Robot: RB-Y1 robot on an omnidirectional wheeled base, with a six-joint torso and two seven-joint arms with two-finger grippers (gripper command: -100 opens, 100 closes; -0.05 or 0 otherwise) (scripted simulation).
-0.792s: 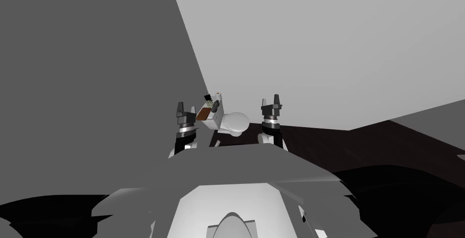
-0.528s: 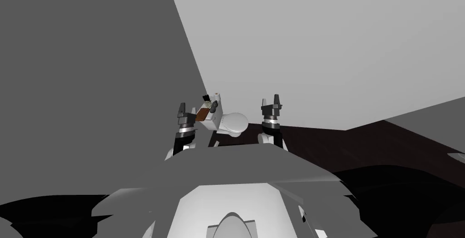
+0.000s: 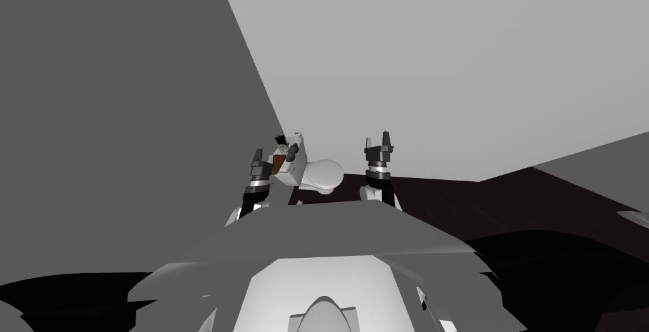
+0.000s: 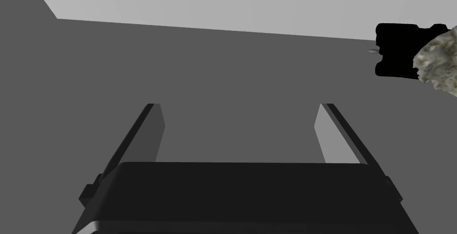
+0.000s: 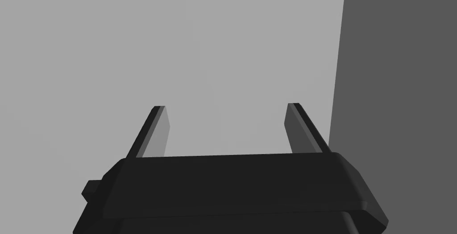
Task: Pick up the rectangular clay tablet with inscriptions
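A small brown rectangular tablet (image 3: 277, 164) lies on the tank top of a white toilet (image 3: 323, 173), in the corner where a dark grey and a light grey wall meet. Beside it on the tank are a mottled pale lump (image 3: 284, 150) and a black object (image 3: 279, 139). My left gripper (image 3: 257, 158) is raised just left of the tank, close to the tablet. It is open (image 4: 238, 106), nothing between its fingers, with the black object (image 4: 397, 50) and the mottled lump (image 4: 439, 61) off to one side. My right gripper (image 3: 379, 142) is raised right of the bowl, open (image 5: 225, 106) and empty.
The dark grey wall (image 3: 127, 125) stands close on my left and the light grey wall (image 3: 443, 62) lies ahead. A dark floor (image 3: 475, 201) stretches away to the right of the toilet.
The whole head view has swung, so the toilet and wall corner sit a little further left. My left gripper now stands closer to the tank's side. The right arm holds its pose.
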